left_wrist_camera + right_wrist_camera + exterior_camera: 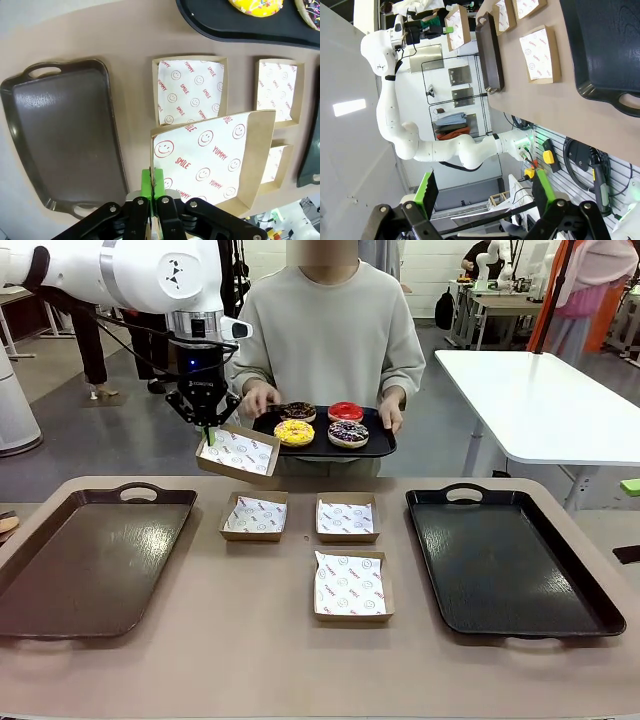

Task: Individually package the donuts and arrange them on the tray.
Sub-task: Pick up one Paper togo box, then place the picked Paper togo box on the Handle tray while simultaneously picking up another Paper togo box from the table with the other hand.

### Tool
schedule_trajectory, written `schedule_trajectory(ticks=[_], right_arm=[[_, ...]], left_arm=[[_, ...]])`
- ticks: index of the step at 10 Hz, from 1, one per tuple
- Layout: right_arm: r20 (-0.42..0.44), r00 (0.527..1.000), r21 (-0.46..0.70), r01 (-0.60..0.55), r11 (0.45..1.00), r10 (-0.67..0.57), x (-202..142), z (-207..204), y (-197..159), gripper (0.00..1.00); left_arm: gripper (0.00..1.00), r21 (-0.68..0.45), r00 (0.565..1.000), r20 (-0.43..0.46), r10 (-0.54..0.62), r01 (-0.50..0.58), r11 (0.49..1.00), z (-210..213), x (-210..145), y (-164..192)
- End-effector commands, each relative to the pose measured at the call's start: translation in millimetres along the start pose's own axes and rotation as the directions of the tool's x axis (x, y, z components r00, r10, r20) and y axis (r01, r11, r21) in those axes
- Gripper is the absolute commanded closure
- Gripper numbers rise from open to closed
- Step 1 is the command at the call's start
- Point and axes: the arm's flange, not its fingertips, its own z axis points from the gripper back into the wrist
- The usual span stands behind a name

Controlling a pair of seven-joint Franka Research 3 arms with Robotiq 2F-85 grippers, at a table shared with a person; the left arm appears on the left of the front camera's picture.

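Note:
A person's hands hold a small black serving tray point(385, 445) at the table's far edge. Several iced donuts lie on it: chocolate point(298, 411), red point(346, 411), yellow point(294, 432) and purple with sprinkles point(348, 433). My left gripper point(208, 430) hangs just left of that tray, shut on the rim of a brown paper box point(238, 453) lined with smiley-print paper. In the left wrist view the left gripper point(154, 187) pinches the box point(215, 155) at its near corner, above the table. My right gripper point(485, 192) is open and holds nothing.
Three lined paper boxes point(254, 516) point(346, 518) point(351, 586) sit in the middle of the table. A large brown tray point(95, 560) lies at the left and a large black tray point(510, 560) at the right. A white table point(540, 400) stands behind.

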Motion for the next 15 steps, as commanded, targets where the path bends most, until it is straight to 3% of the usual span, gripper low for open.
schedule_trajectory(ticks=[1,15], right_arm=[[-0.001,1.0,0.001,0.004,1.0,-0.004,0.2,-0.1,-0.5,0.0],[-0.001,1.0,0.001,0.004,1.0,-0.004,0.2,-0.1,-0.5,0.0]], left_arm=[[1.0,0.001,1.0,0.008,-0.001,0.001,1.0,-1.9,-9.8,2.0],[1.0,0.001,1.0,0.008,-0.001,0.001,1.0,-1.9,-9.8,2.0]])
